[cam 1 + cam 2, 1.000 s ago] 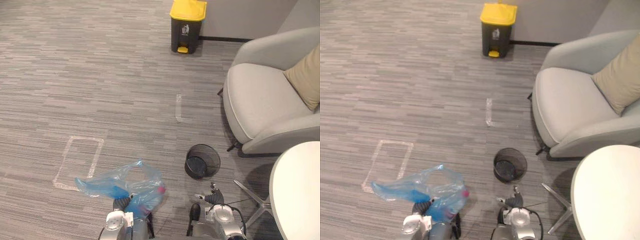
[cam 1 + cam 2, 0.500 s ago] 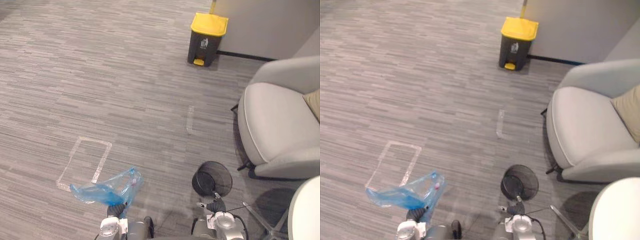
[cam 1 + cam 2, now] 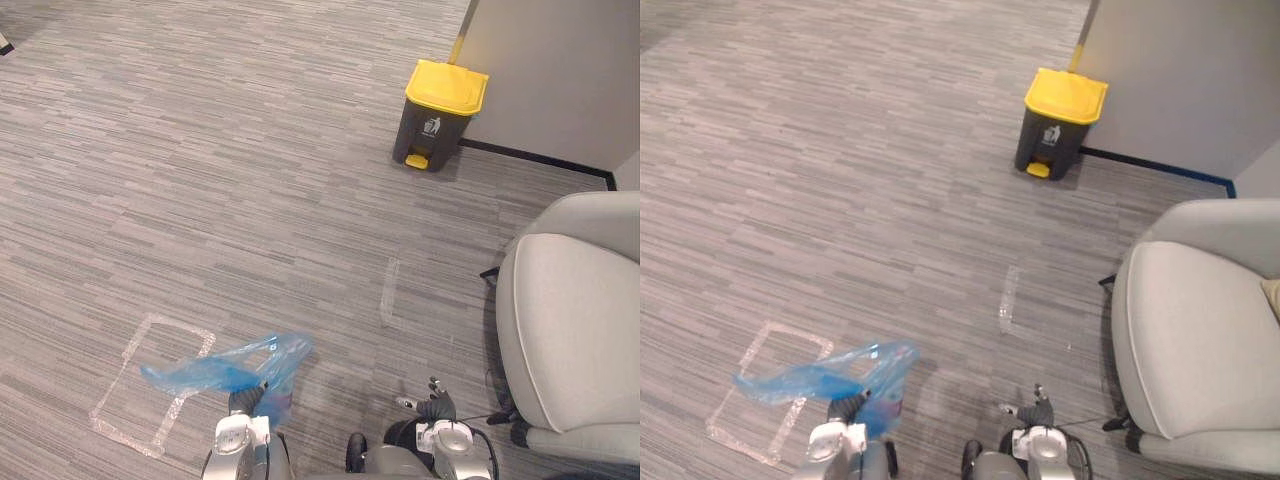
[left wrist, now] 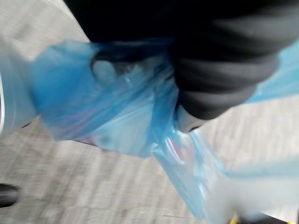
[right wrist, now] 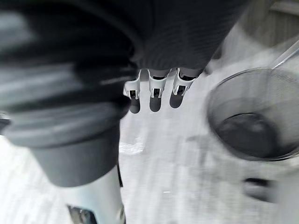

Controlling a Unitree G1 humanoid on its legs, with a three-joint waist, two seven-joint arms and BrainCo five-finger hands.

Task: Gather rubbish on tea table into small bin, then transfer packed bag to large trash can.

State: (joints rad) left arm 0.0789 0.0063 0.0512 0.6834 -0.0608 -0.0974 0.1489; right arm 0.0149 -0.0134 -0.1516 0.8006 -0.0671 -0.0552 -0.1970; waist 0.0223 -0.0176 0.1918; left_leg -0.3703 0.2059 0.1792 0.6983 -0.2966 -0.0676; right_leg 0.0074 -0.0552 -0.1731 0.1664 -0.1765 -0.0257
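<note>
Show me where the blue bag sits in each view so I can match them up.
Left eye view: blue bag at lower left, held by the left hand.
Right eye view: the bag at lower left again.
Left wrist view: the bag bunched across the middle.
Right wrist view: the right hand and mesh bin instead.
Shared landmark: yellow-lidded trash can, upper right in both eye views.

Grey striped carpet (image 3: 200, 150), marked with a taped rectangle (image 3: 140, 385) and a short tape strip (image 3: 390, 292). Pale grey armchair (image 3: 570, 340) at the right. Grey wall (image 3: 560, 60) beyond.
</note>
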